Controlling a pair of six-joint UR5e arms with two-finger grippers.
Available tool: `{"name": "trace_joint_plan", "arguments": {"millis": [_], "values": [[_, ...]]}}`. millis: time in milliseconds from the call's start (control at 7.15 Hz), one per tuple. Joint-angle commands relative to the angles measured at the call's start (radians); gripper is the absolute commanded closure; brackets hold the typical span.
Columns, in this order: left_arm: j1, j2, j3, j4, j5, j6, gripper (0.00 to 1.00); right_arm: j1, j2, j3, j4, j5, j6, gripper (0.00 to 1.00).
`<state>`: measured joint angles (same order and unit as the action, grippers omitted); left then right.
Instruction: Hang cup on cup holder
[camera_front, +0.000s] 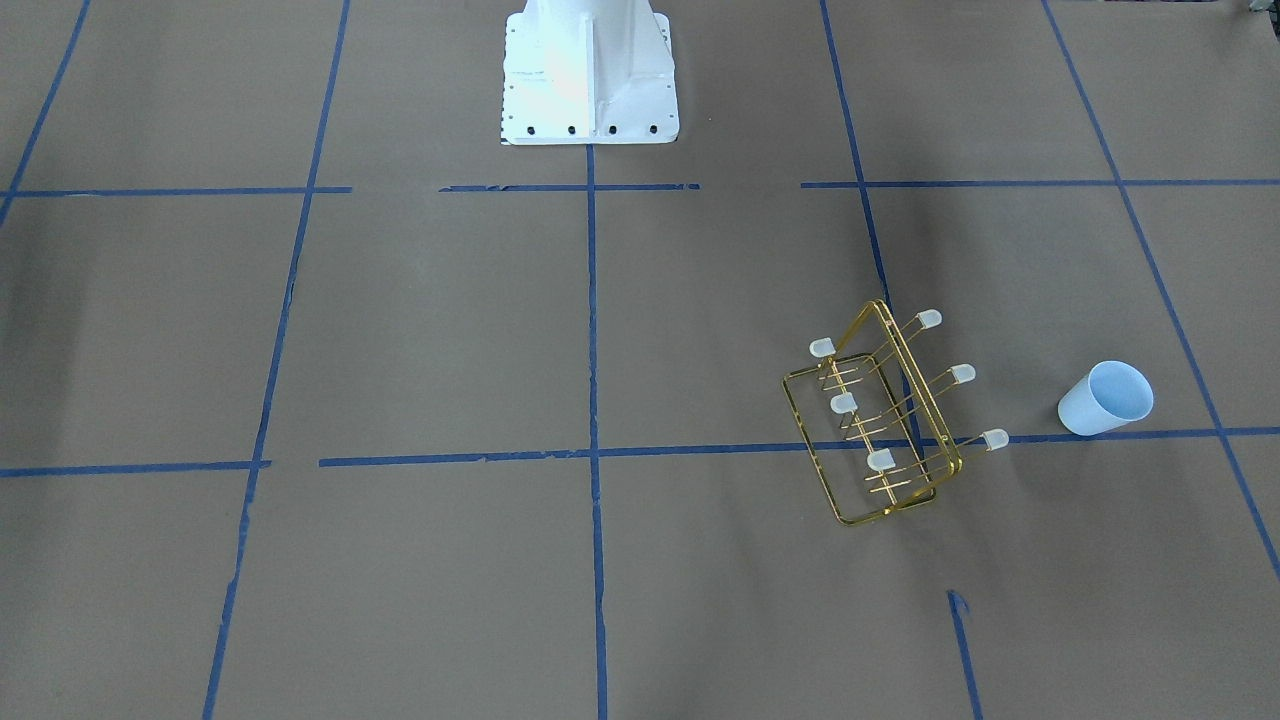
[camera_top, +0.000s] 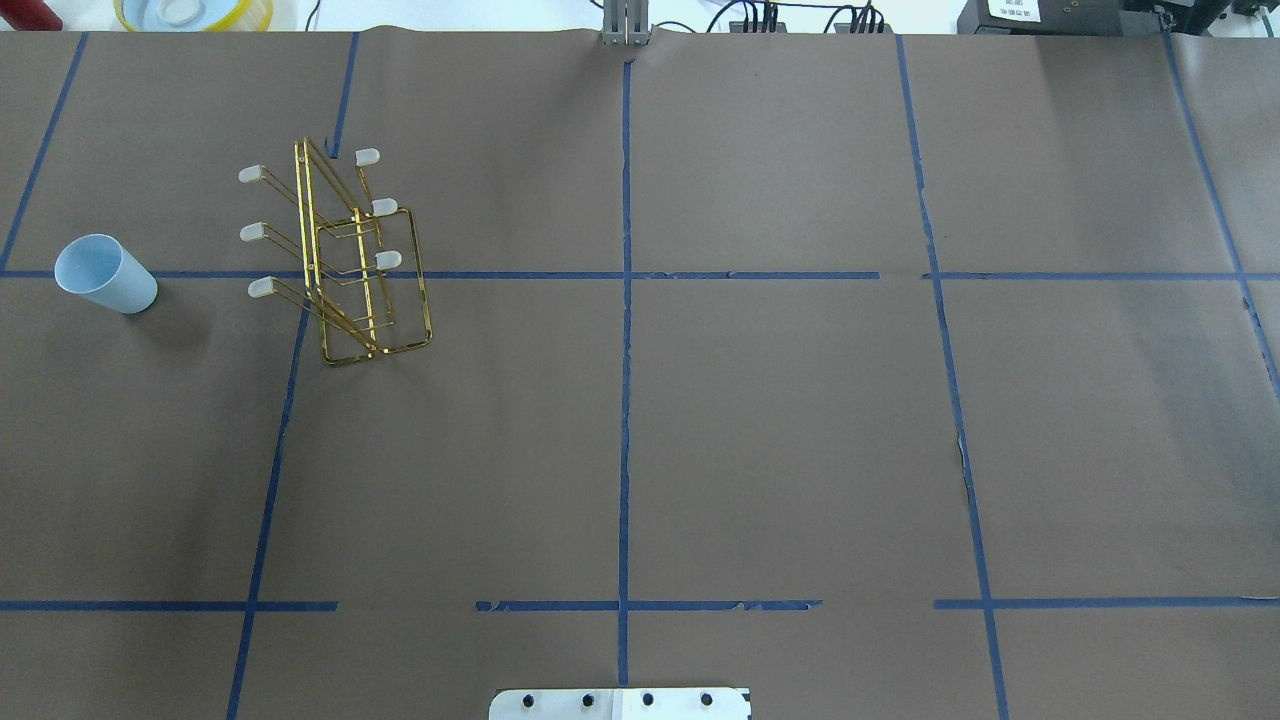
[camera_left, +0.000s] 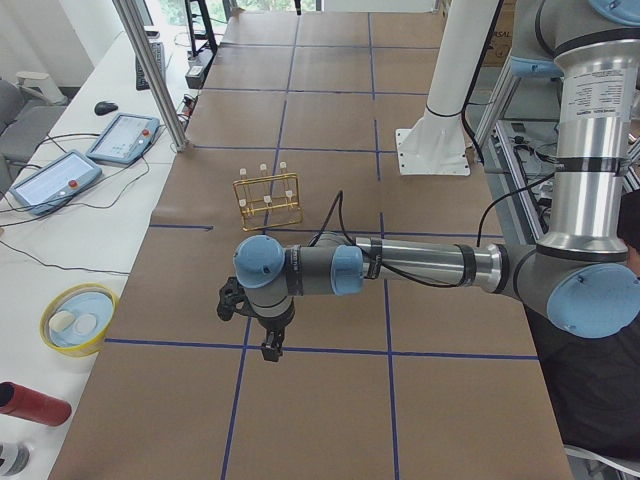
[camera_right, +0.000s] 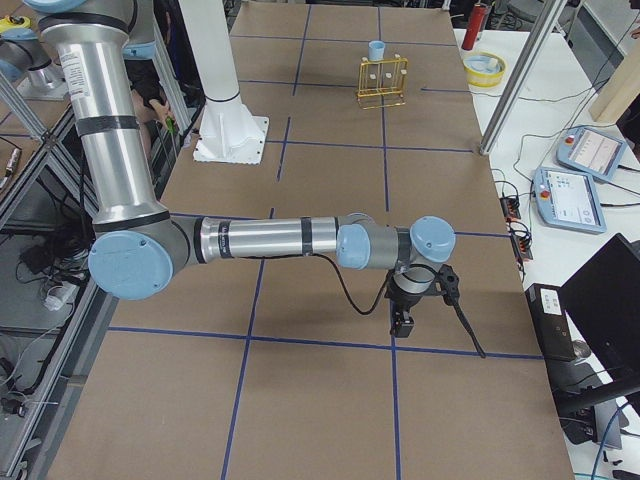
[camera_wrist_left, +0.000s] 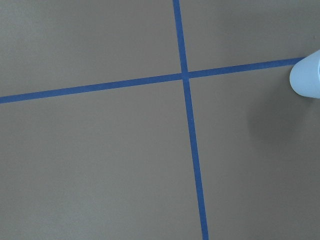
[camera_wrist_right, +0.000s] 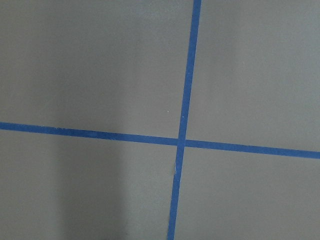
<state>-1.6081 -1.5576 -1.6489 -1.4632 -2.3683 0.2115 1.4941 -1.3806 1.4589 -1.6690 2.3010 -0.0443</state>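
cup (camera_front: 1105, 398) stands mouth up on the brown, blue-taped desk (camera_front: 420, 330), robot's left half, near the cup holder (camera_front: 843, 403) but apart from it, not yet hung. holder upright, capped prongs angled out to both sides. left hand (camera_left: 270, 345) and right hand (camera_right: 403, 320) each hang pointing down over opposite ends of the desk, well apart from cup and holder; seen only from the side cameras, so cannot tell whether fingers are apart or together.

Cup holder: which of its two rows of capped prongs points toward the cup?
The left row of the cup holder in the overhead view, reaching toward the cup; the right row leans away from it.
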Motion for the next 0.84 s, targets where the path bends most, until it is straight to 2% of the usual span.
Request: {"name": "trace_joint_plan", "arguments": {"millis": [0,699], "values": [[0.001,-0.001,0.003,-0.060,0.001,-0.003,0.00,0.000,0.000,0.000,0.000,0.000,0.000,0.00],[0.001,-0.057,0.000,-0.111,0.003,-0.047,0.00,0.000,0.000,0.000,0.000,0.000,0.001,0.00]]}}
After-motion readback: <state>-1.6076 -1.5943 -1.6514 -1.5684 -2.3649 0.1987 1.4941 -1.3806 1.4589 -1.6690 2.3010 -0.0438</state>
